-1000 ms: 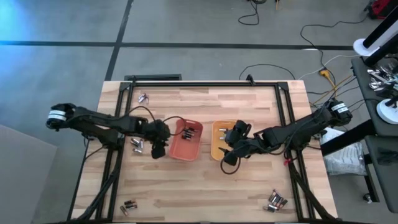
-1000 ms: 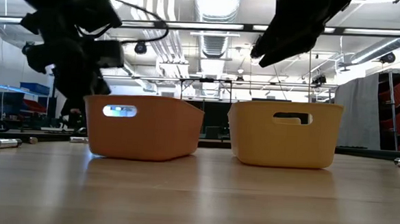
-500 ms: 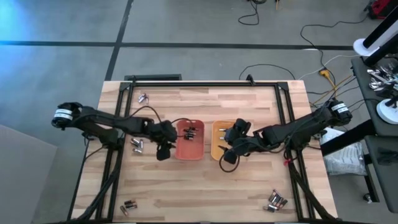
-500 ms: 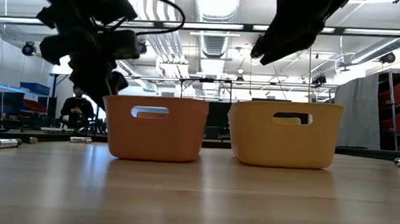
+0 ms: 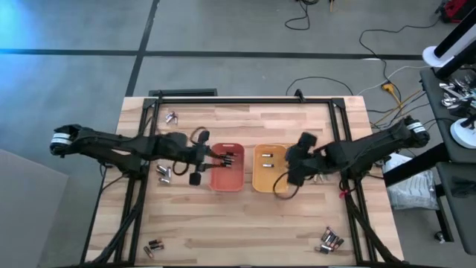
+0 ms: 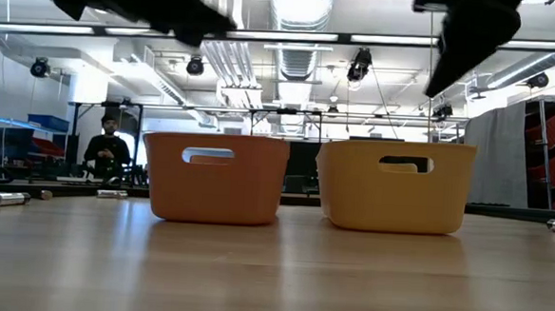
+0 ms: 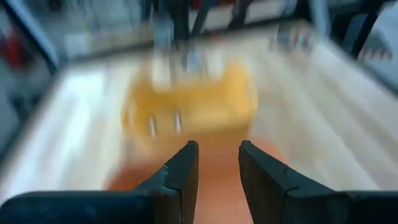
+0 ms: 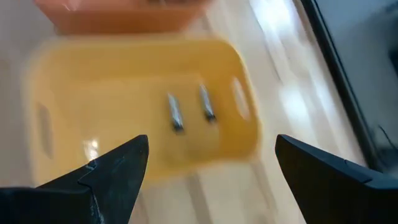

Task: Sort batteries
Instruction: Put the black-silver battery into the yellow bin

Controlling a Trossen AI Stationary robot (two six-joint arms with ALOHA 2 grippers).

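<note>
Our left gripper (image 5: pixel 217 158) hangs over the orange tray's (image 5: pixel 226 179) left rim, fingers slightly parted, grasping nothing. Our right gripper (image 5: pixel 288 158), spread wide and empty, hovers at the yellow tray's (image 5: pixel 262 181) right rim, above two silvery batteries (image 5: pixel 268 156).

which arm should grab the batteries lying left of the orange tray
Left, probably. The left gripper hangs open over the orange tray's left edge, close to those batteries. The right gripper, also open, sits by the yellow tray, with both trays in between.
</note>
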